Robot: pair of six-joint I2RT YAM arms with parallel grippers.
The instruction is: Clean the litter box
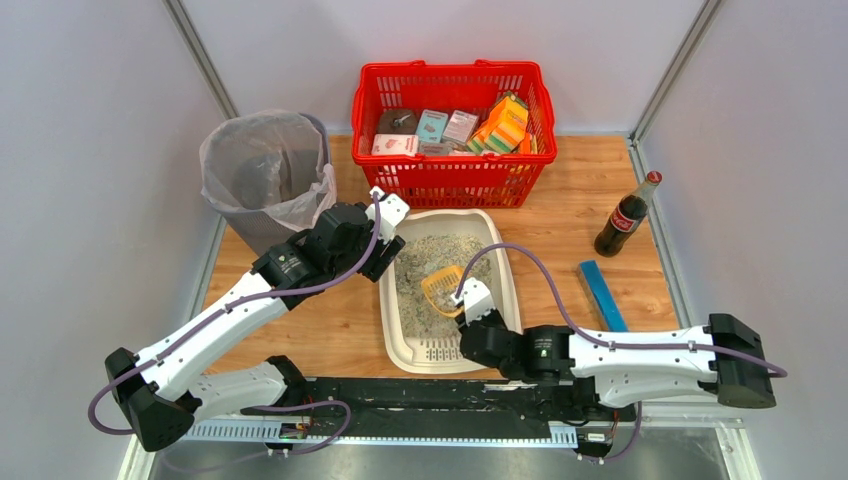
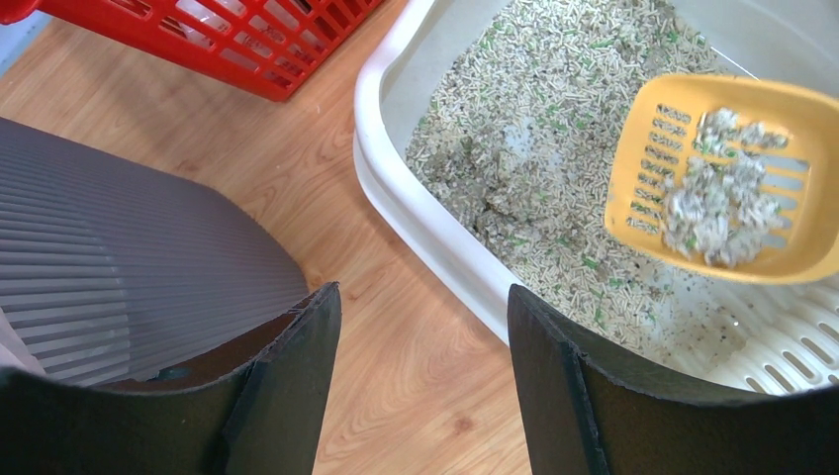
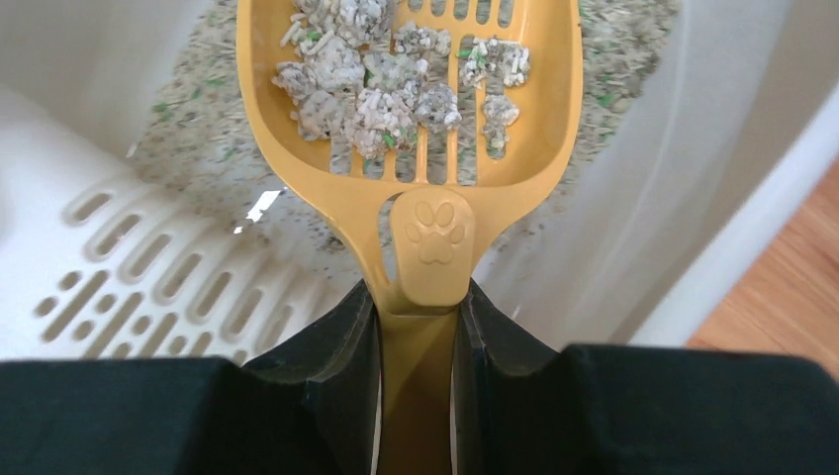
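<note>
Yellow slotted plastic scoop (image 3: 432, 233), paw print on its neck, is clamped by the handle between the 2 fingers of the right gripper (image 3: 418, 312); the handle sits centred in the grip. Load: a heap of grey-white clumped pellets (image 3: 381, 94) on the blade, piled over the slots and biased to 1 side. The scoop appears lifted clear of the granules, above the shallow cream-white rectangular plastic litter box (image 1: 437, 352). The box sits mid-table between the 2 arms, in front of the red mesh basket (image 1: 450, 185), with its slotted grate end nearest the arm bases. The left gripper (image 2: 423, 317) is partly open and holds nothing; it hovers just beside the box's left rim, between the box and the grey ribbed bin lined with a clear bag (image 1: 262, 165). Judgement: the load looks ready to carry to the bin, and the risks sit in that carry. Risk 1: any roll or nose-down tilt of the wrist sheds clumps, since the blade is shallow and the heap loose; the spill would land on the bare wooden table (image 1: 330, 325) between box and bin. Risk 2: the handle is thin and smooth, so a fast swing could let it pivot in the fingers. Risk 3: the left arm lies across the direct route to the bin; contact would jolt the scoop. Risk 4: the bag mouth is crumpled and slack, so a dump near its edge could miss.
</note>
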